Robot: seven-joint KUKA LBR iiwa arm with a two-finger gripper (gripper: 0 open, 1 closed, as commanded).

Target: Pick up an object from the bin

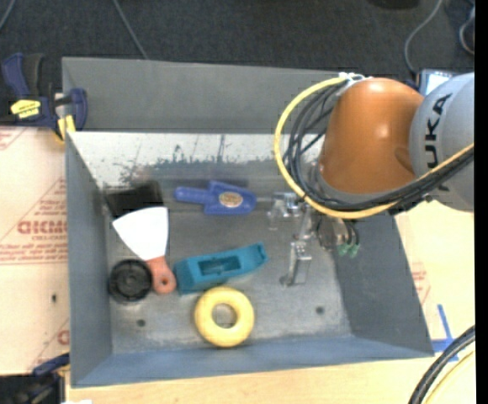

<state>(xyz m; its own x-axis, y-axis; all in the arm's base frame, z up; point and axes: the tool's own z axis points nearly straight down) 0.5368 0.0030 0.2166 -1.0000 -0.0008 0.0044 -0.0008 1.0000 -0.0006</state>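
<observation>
Grey bin [185, 99], arm reaching in from the right. The gripper [293, 274] hung low over bare floor in the bin's right half, and we saw nothing held in it. Whether the jaws stood apart or together we could not tell from this angle. The nearest thing was a teal block [219, 265], long and lying slantwise near the middle of the floor, its right end just beside the gripper but apart from it. We took this as the likeliest pick. It looked like hard moulded plastic, so we judged it stiff, fairly light and somewhat slick. The best hold seemed to be across its narrow width near the middle, where the long sides run roughly parallel, not by the tapered right end. A yellow ring [224, 316] lay just in front of the block, near it but with a small gap between. It could be taken across one side of its rim, though a round edge may roll out of a pinch. Further left lay a scraper with a white blade and a pink handle [161, 276] touching the block's left end, a black round thing [129, 280] and a black box [131, 199]. A blue clamp [214, 199] lay by the back wall.
</observation>
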